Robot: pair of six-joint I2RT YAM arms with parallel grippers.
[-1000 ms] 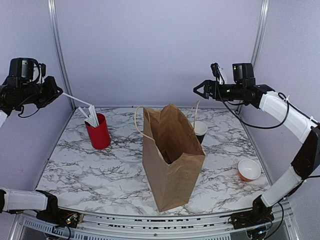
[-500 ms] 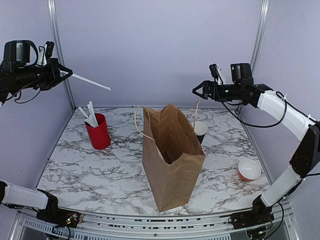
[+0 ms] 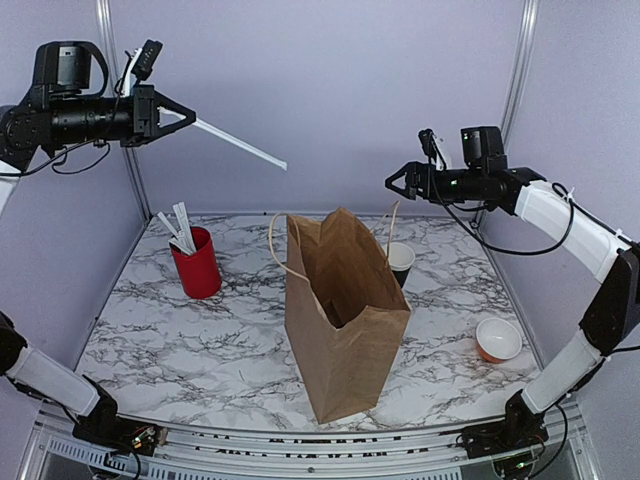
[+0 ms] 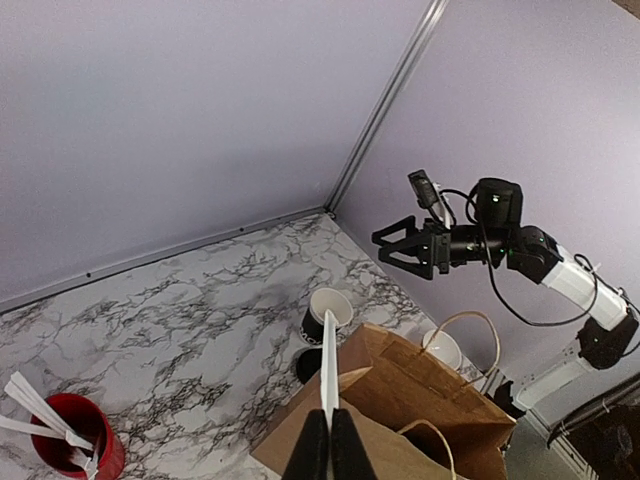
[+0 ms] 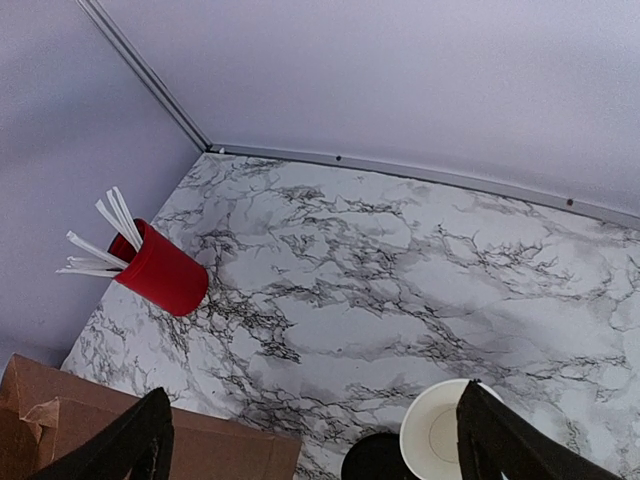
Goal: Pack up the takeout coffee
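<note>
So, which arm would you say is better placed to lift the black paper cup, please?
Likely right: the right tool is open above the black paper cup; the left tool is shut on a thin white stick.

We see left gripper [image 3: 186,115] way higher now, swung in from left wall toward middle. White stick [image 3: 240,146] it pinches went along: tip was right by red cup [image 3: 197,265], now up in air, slanting down toward paper bag [image 3: 345,320].
</note>
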